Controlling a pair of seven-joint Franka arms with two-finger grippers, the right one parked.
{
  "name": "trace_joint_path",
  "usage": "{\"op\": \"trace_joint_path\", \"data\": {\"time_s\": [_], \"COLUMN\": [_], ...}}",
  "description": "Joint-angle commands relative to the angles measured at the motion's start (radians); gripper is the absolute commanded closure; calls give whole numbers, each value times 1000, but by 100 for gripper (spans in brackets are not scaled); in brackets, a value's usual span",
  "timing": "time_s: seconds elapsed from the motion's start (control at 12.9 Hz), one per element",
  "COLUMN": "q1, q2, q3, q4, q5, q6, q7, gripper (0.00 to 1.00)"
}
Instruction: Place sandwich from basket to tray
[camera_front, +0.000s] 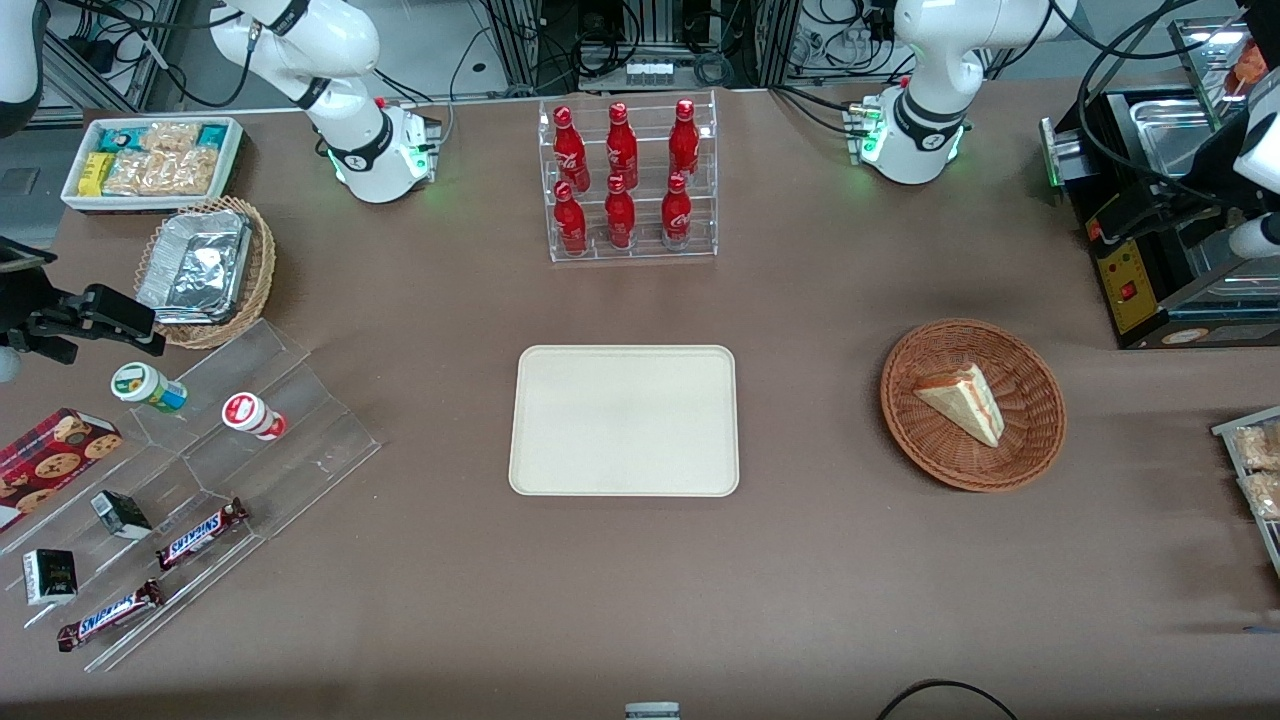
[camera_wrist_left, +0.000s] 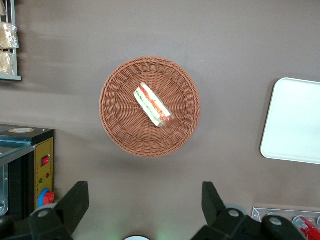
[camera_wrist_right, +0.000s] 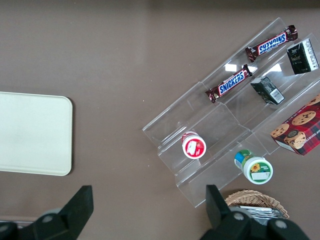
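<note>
The sandwich (camera_front: 962, 402) (camera_wrist_left: 153, 105) is a pale triangular wedge with red, orange and green layers. It lies in the round reddish-brown wicker basket (camera_front: 1040, 440) (camera_wrist_left: 120, 130), toward the working arm's end of the table. The cream tray (camera_front: 625, 420) (camera_wrist_left: 295, 122) (camera_wrist_right: 30, 132) lies bare at the table's middle. My gripper (camera_front: 1125, 212) (camera_wrist_left: 144, 192) hangs high above the table, off to the side of the basket. It is open, with only table surface between its fingers.
A black machine with a yellow panel (camera_front: 1150, 290) (camera_wrist_left: 30, 150) stands beside the basket, farther from the front camera. A clear rack of red bottles (camera_front: 628, 180) stands above the tray in the front view. A bin of snack packets (camera_front: 1255, 470) (camera_wrist_left: 7, 45) sits at the table's edge.
</note>
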Motion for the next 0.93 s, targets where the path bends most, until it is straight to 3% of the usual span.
{"op": "trace_joint_path", "data": {"time_s": [0.0, 0.39, 0.85], "q1": [17, 16, 11], "q2": [16, 51, 165], "q3": [-9, -6, -7], "q4": [39, 55, 13], "q5": [-7, 36, 55], "q6": [-25, -16, 78], "q7": [26, -15, -403], "gripper": [0, 0, 0]}}
